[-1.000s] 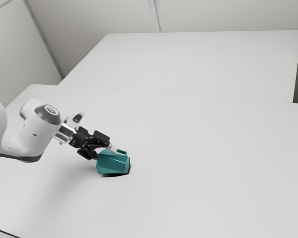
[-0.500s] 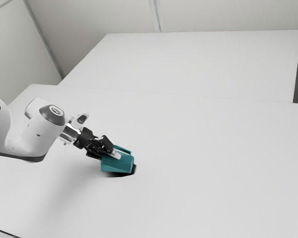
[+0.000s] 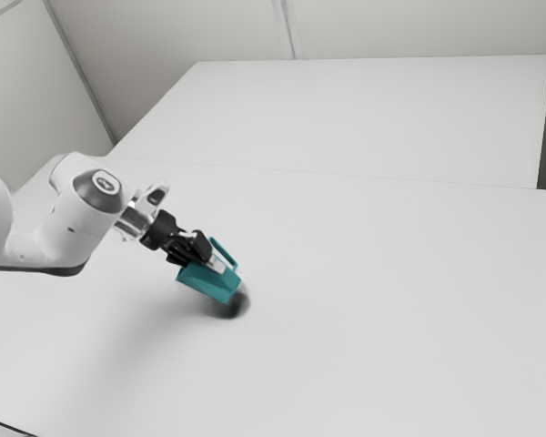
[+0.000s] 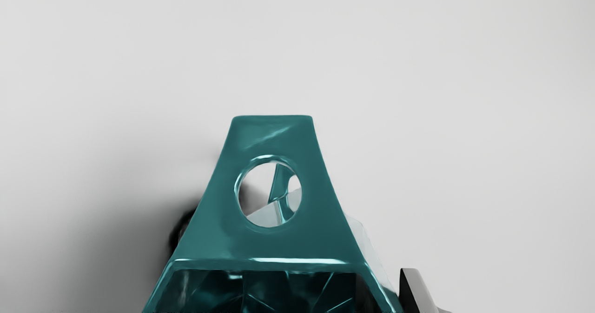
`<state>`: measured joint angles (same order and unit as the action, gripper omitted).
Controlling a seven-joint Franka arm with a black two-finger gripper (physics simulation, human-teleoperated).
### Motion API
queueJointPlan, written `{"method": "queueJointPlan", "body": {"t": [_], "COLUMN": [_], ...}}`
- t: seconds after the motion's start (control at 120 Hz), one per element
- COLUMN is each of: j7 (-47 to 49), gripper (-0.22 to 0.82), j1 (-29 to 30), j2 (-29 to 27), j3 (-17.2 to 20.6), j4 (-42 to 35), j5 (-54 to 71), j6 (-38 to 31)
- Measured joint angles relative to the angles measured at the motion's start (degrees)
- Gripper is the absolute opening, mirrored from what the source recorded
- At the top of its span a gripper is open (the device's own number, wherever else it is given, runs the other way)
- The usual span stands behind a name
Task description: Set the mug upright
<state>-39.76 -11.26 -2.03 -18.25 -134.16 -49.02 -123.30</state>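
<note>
The gripper [image 3: 215, 266] is shut on the teal mug [image 3: 206, 280], which hangs tilted above the table, its base lower and toward the exterior view's right. The handle stands on the mug's upper side. In the wrist view the gripper [image 4: 279, 299] has one finger [image 4: 418, 289] against the outside of the mug [image 4: 200, 243]; its other finger is hidden. The mug's open mouth faces back toward the hand, and its handle has a round hole.
The white table [image 3: 373, 309] spreads around the mug, with the mug's dark shadow just below it. Another white surface [image 3: 355, 118] lies behind, before pale walls. A dark line crosses the exterior view's lower left corner.
Since a second ago the gripper has closed on the mug and raised it off the table. The mug has tipped, with its base end dropping, and its shadow now stands apart from it.
</note>
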Motion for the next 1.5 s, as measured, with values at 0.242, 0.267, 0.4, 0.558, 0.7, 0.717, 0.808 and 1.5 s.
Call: {"method": "queueJointPlan", "body": {"t": [0.242,0.267,0.4,0.558,0.7,0.717,0.808,1.5], "j7": [3.32,3.88,6.80,10.83,15.28,15.79,18.33,31.45], "gripper": [-0.17,-0.17,-0.17,-0.17,-0.17,-0.17,-0.17,-0.17], "j1": [7.60,7.66,7.04,5.38,4.14,3.97,2.98,4.45], "j2": [-0.66,-0.51,-0.07,0.01,0.57,0.82,3.19,10.38], "j3": [1.82,2.08,4.19,7.00,8.87,8.95,9.14,14.09], "j4": [4.82,5.54,6.97,9.80,11.57,11.84,13.57,19.52], "j5": [8.21,9.33,13.58,20.67,28.63,29.48,33.22,49.34], "j6": [1.03,1.36,2.57,3.47,4.49,4.58,4.96,3.96]}}
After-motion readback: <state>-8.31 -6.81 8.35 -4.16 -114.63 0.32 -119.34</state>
